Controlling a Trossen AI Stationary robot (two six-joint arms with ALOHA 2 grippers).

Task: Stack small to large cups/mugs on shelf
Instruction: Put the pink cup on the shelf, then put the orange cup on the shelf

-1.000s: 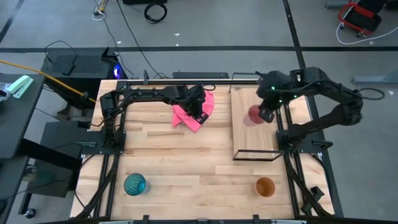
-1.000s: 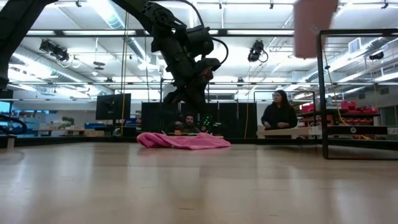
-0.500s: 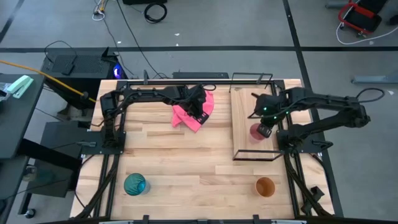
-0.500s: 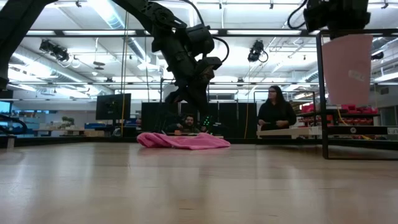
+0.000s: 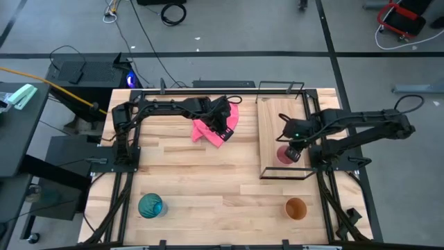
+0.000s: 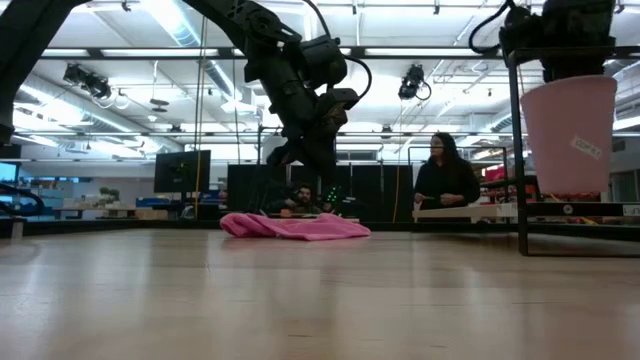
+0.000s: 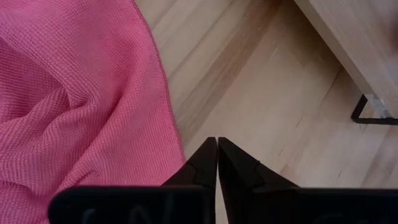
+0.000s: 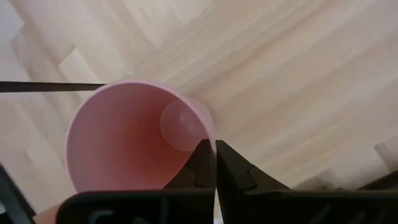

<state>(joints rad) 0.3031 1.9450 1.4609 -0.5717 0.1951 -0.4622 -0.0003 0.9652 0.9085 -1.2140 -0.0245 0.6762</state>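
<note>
The short pink cup [image 5: 284, 154] hangs upright over the near part of the light-wood shelf [image 5: 277, 114], with my right gripper [image 5: 293, 146] shut on it. In the low view the cup [image 6: 570, 135] has its base just above the shelf board [image 6: 470, 212]; whether they touch I cannot tell. The teal cup [image 5: 150, 205] stands at the table's near left. The orange cup [image 5: 296, 208] stands at the near right. My left gripper [image 7: 217, 158] is shut and holds nothing, above the table beside the pink cloth's edge [image 7: 168, 118]. My right gripper pinches the pink cup's wall at the rim [image 8: 208, 134], one finger [image 8: 198, 168] inside the cup and the other outside. The fingers come from above, pointing steeply down. The cup stays upright with its mouth up, below the gripper.
The pink cloth [image 5: 211, 128] lies crumpled at the far middle of the table under the left arm. The shelf's black wire frame [image 6: 518, 150] rises at its ends, and its near bar [image 8: 37, 87] runs close to the cup. People are in the room behind the table.
My right gripper has come down and toward the table's near edge with the pink cup, turning a little. The cup has sunk from high above the shelf to just over its board and has stayed upright.
</note>
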